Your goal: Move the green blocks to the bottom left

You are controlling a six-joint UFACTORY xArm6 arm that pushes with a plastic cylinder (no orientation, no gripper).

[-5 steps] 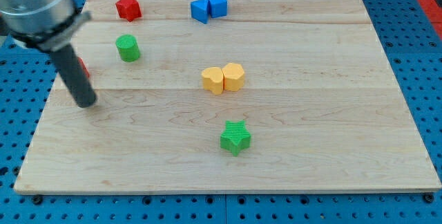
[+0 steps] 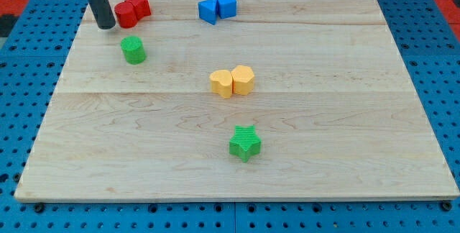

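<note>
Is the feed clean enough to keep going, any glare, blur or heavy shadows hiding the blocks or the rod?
Camera view: lighting even, no glare on the wooden board; shadows soft and short under each block. Green cylinder and green star are sharp. My tip is crisp, just left of the red blocks. The rod's upper part is cut off by the view's top.

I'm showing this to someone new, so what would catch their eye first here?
Probably my tip, the dark rod's end at the view's top left, right beside two red blocks. Next, the green cylinder just below them and the green star low in the middle. Yellow blocks sit at centre, blue blocks at the top.
</note>
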